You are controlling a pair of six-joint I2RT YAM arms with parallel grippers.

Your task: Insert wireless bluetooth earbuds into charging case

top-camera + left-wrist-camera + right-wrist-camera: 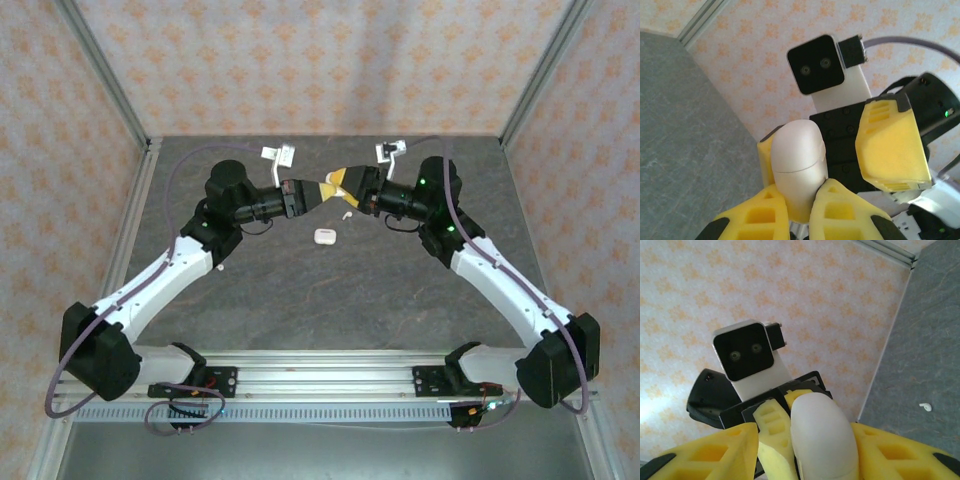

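left end effector (802, 196): clenched on the lower end of a white charging case (797, 150), which it holds in the air above the far middle of the table (250, 290).
right end effector (805, 440): released; its fingers stand on either side of the same case, and from the left wrist one finger is plainly clear of the shell.
case lid: the seam looks shut, so nothing can go in as it is.
earbud (925, 406): loose on the table, just near of the two end effectors and apart from both.
second case (323, 237): on the table, near-left of the earbud; I cannot tell whether it is open.
risk, slip: the shell is smooth and rounded and pinched at one end only, so it may pivot or slide out.
risk, snag: if the right fingers back away crooked, they may drag the case out of the grip.
risk, earbud: tiny and glossy, it could squirt away from a finger or be knocked by a dropped case.
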